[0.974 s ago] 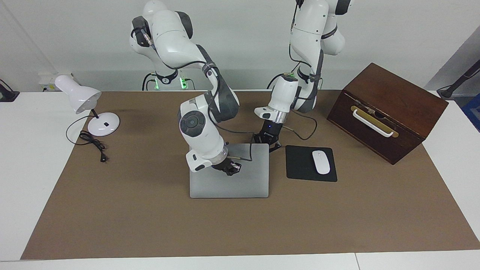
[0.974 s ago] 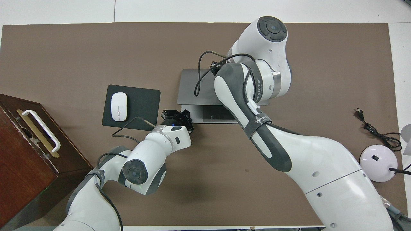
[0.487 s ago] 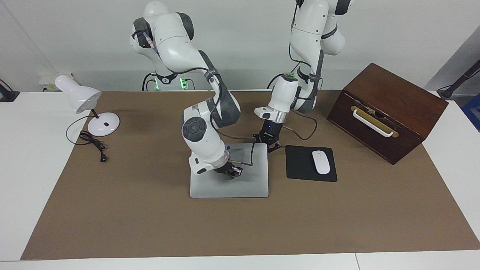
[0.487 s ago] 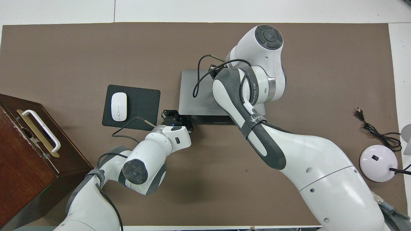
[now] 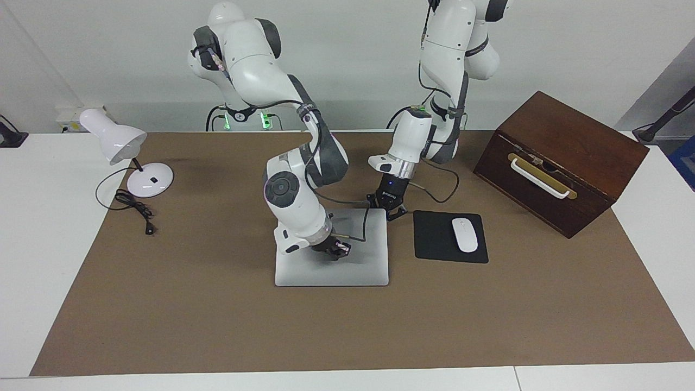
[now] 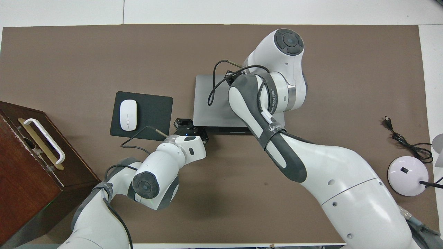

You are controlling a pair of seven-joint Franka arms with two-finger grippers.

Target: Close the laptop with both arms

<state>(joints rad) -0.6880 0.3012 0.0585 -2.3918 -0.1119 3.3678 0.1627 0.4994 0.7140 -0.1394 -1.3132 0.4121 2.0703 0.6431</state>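
Closing step nearly done — right gripper (image 5: 332,248) presses the laptop (image 5: 347,269) lid almost flat, left gripper (image 5: 386,207) braces the corner toward one o'clock; right jaws are shut, left jaw state cannot be told — final press needed.

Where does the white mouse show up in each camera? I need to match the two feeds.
Facing view: the white mouse lies on the black mouse pad, right of centre.
Overhead view: the mouse lies on the pad, left of centre.
Shared landmark: the laptop beside the pad.
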